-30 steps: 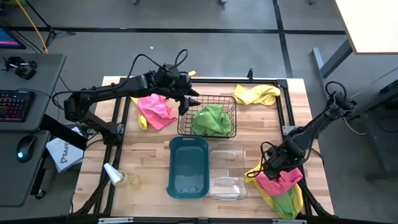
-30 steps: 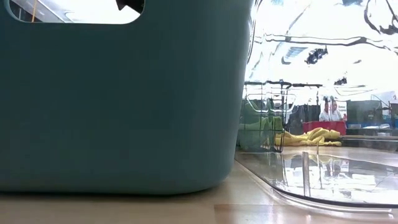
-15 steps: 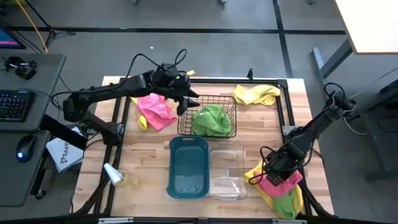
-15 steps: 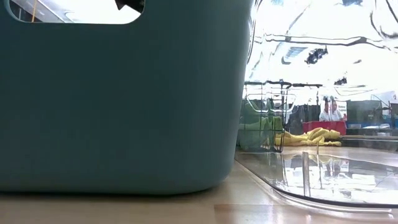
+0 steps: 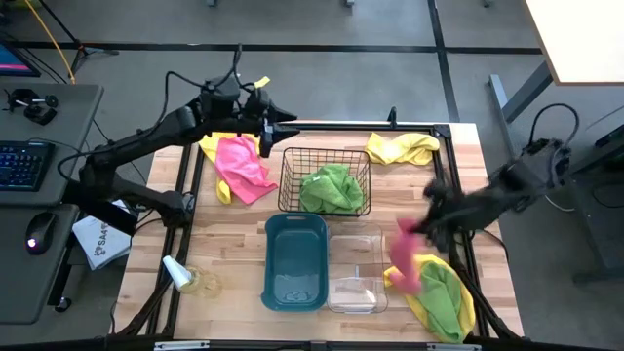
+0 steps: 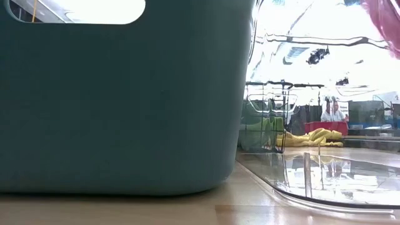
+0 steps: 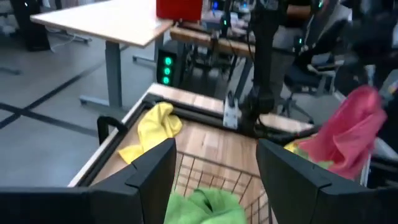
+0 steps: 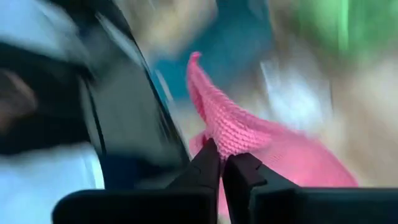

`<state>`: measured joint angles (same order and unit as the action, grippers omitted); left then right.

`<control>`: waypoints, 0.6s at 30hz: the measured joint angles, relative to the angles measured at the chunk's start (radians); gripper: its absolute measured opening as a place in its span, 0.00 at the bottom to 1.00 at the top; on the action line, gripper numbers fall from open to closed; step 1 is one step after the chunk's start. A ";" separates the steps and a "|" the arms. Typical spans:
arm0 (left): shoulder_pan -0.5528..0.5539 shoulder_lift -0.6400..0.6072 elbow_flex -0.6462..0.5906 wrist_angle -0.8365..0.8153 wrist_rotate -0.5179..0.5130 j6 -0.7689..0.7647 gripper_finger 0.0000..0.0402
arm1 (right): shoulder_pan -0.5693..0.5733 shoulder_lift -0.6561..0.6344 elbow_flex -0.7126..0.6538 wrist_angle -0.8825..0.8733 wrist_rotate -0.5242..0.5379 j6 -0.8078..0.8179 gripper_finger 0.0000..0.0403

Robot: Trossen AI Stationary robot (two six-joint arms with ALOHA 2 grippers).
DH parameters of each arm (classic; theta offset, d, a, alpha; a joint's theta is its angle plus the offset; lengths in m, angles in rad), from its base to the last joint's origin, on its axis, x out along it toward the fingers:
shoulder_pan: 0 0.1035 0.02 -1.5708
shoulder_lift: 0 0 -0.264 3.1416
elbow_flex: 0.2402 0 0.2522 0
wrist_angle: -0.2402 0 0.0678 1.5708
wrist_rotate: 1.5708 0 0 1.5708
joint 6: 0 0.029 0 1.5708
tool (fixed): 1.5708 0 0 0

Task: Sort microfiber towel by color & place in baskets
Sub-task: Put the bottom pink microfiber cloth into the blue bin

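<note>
A wooden tabletop (image 5: 234, 244) was seen from above, with a black wire basket (image 5: 325, 182) near its middle serving as the landmark. A lime green towel (image 5: 331, 187) lay inside the wire basket. Just in front of the basket stood a teal bin (image 5: 294, 261), and beside that, to the right, a clear bin (image 5: 355, 268).

To the left of the wire basket, a pink towel (image 5: 240, 166) lay on the tabletop over a yellow one (image 5: 222, 188). Beyond the basket's far right corner lay another yellow towel (image 5: 400, 147).

The left end effector (image 5: 271, 115) was held above the tabletop's far edge, off the basket's far left corner, with its fingers (image 7: 154, 177) spread apart and nothing between them.

To the right of the basket, the right end effector (image 5: 429, 216) was closed on a second pink towel (image 5: 403, 256), which hung in the air beside the clear bin. In the right wrist view the fingers (image 8: 208, 168) were seen pinched tightly on the pink cloth. Below it, near the tabletop's front right corner, a green towel (image 5: 444, 297) lay over a yellow one (image 5: 470, 314).
</note>
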<state>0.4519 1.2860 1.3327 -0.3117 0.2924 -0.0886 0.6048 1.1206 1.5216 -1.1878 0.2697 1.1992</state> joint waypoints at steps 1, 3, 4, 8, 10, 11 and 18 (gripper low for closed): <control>0.000 -0.003 0.000 0.002 0.000 -0.010 0.53 | -0.014 0.000 0.033 0.055 0.070 -0.073 0.01; 0.000 -0.003 0.000 0.002 0.003 -0.016 0.53 | -0.049 0.000 0.077 0.186 0.126 -0.228 0.01; 0.000 -0.003 0.000 -0.002 0.012 -0.023 0.53 | -0.067 0.001 0.093 0.269 0.128 -0.307 0.01; 0.000 -0.002 0.000 -0.004 0.021 -0.041 0.53 | -0.111 0.002 0.115 0.605 0.080 -0.598 0.00; 0.000 -0.002 0.000 -0.002 0.022 -0.041 0.53 | -0.125 0.007 0.115 0.717 0.047 -0.709 0.00; 0.000 -0.002 0.000 -0.001 0.022 -0.041 0.53 | -0.131 0.012 0.115 0.745 0.035 -0.745 0.00; -0.001 -0.033 0.000 0.032 0.029 -0.006 0.53 | -0.213 0.099 0.115 0.743 -0.091 -0.823 0.00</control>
<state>0.4507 1.2530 1.3327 -0.2802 0.3218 -0.0948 0.3915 1.2196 1.6367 -0.4446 0.1787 0.3760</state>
